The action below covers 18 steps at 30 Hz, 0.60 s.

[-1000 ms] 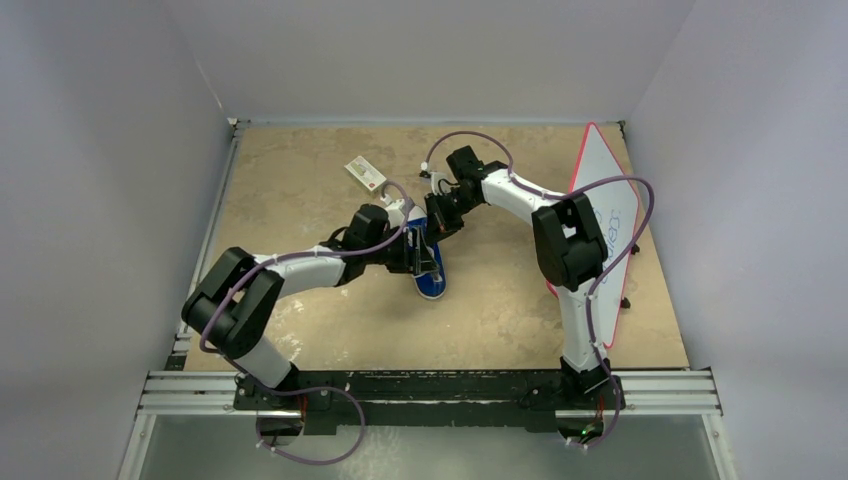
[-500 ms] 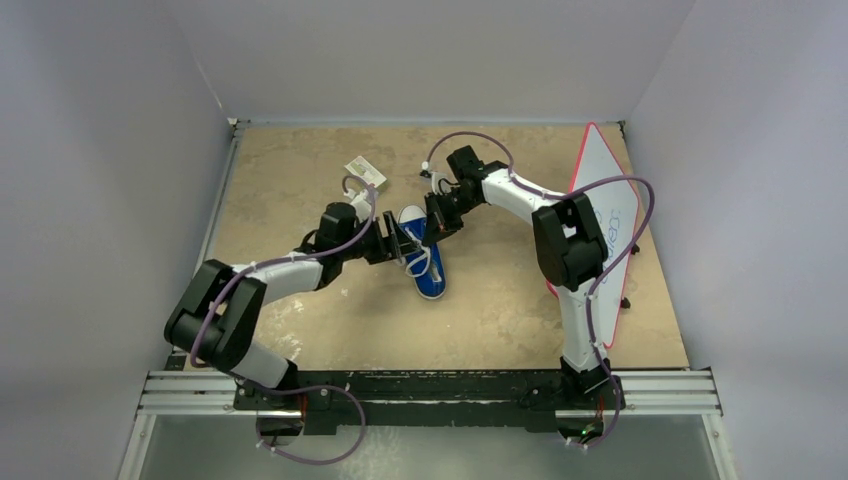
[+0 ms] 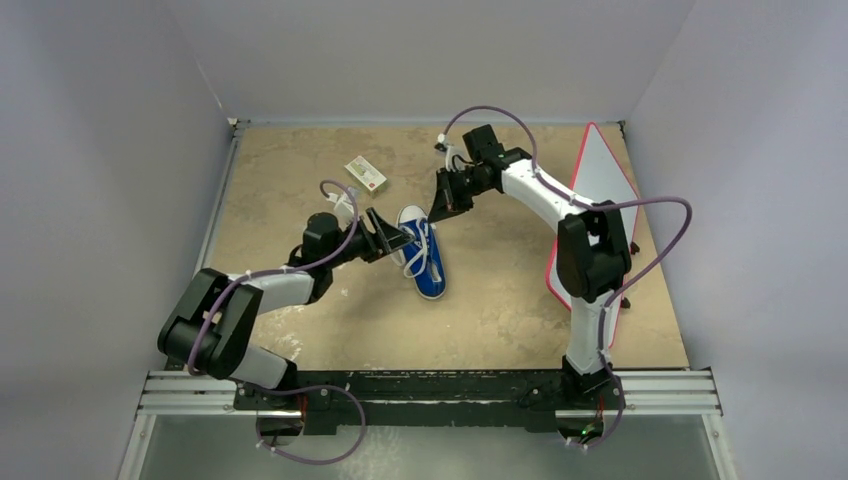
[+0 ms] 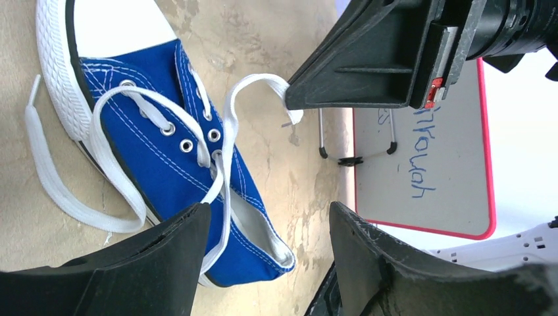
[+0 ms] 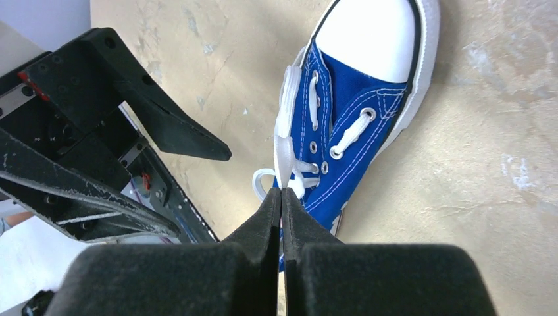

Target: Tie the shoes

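- The right gripper (image 5: 281, 192) is clenched on a white lace end (image 5: 284, 155). The lace runs from its fingertips down to the eyelets of the blue canvas sneaker (image 5: 355, 112), which lies just below and ahead of it.
- The left gripper (image 4: 270, 210) is spread wide and holds nothing. In its wrist view the sneaker's heel opening sits between its fingers and the white toe cap points away from it.
- The second lace (image 4: 66, 197) lies slack on the table (image 3: 500, 300), curling beside the sole just beyond the left gripper's outer finger.
- The sneaker looks small and light, with soft canvas over a stiffer rubber sole. Nothing pins it down, so a firm tug on a lace would probably drag or tip it.
- The laces are flat, limp and thin, so they will fold, twist and slip out of a shallow pinch.
- The slack lace is probably best pinched across its flat width on the free run beside the sole, away from the eyelets, where there is room for a finger on each side.
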Each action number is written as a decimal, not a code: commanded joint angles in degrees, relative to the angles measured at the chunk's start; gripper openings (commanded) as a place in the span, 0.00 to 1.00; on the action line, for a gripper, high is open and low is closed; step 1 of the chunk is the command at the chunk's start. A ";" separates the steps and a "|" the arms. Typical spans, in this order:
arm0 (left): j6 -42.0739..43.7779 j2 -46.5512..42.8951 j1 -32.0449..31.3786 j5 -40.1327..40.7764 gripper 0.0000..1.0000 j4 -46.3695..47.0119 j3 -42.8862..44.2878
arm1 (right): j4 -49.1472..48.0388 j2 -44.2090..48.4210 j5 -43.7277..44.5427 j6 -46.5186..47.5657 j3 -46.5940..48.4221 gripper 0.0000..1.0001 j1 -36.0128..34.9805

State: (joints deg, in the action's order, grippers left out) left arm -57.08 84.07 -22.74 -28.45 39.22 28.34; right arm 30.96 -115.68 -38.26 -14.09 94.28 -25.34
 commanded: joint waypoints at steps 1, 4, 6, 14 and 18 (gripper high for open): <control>-1.59 -0.80 0.90 -0.55 0.66 5.16 -0.44 | -0.58 2.03 0.83 -0.92 0.99 0.00 0.46; -1.71 -0.69 1.10 -0.55 0.66 5.25 -0.20 | -0.72 2.18 0.90 -0.90 1.26 0.00 0.55; -1.70 0.17 1.12 -1.00 0.65 5.13 0.18 | -0.82 2.21 1.05 -1.02 1.70 0.00 0.64; 2.25 4.60 1.03 -5.36 0.65 0.58 3.31 | -1.39 3.76 1.56 -2.54 5.26 0.00 1.25; 4.23 2.45 1.16 -3.92 0.61 -2.29 4.44 | -2.57 5.02 1.44 -4.85 8.60 0.00 1.43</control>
State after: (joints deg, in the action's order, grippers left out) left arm -56.34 88.77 -22.13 -31.73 37.32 29.47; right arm 30.30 -114.98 -36.91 -16.16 97.82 -24.36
